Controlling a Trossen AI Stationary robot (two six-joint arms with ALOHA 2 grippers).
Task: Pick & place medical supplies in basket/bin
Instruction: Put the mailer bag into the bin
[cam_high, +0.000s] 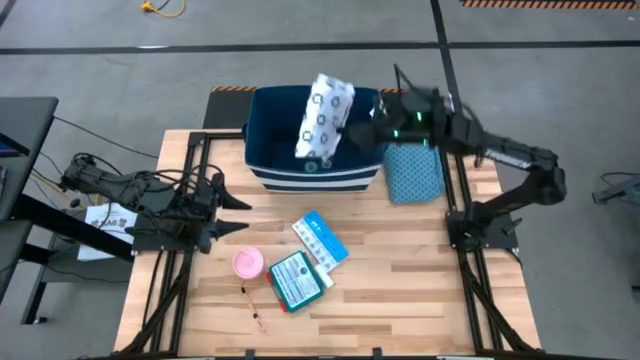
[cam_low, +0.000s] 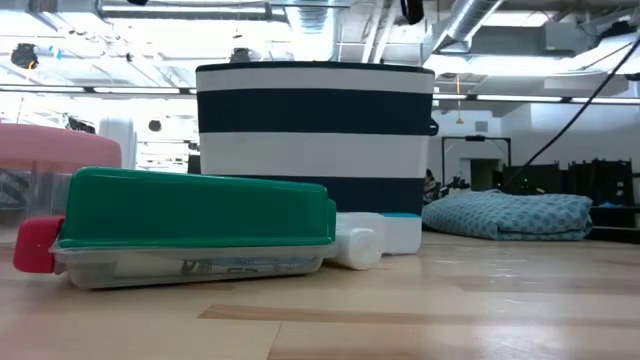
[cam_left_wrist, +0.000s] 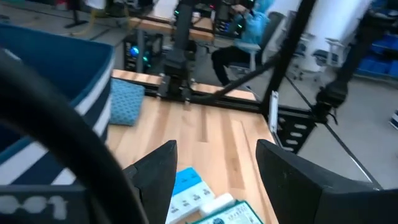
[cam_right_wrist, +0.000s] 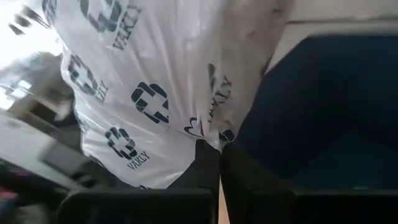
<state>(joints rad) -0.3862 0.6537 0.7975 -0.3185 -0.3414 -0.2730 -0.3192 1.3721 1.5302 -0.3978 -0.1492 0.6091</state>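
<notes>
Right gripper (cam_right_wrist: 219, 163) pinches the white pouch (cam_high: 325, 117) over the bin (cam_high: 270, 165); its wrist view and the high view show this. Left gripper (cam_left_wrist: 214, 165) waits spread over the left worktop (cam_high: 400, 290).

A white ring-patterned pouch (cam_high: 325, 116) hangs tilted over the open navy, white-striped bin (cam_high: 268, 160) at the table's far edge. In front lie a light-blue packet (cam_high: 320, 238), teal flat box (cam_high: 299, 280), pink-lidded clear tub and, apparently, a thin swab stick (cam_high: 252, 305).

Bright overhead ceiling lights glare in the low view; both wrist views are motion-blurred.
</notes>
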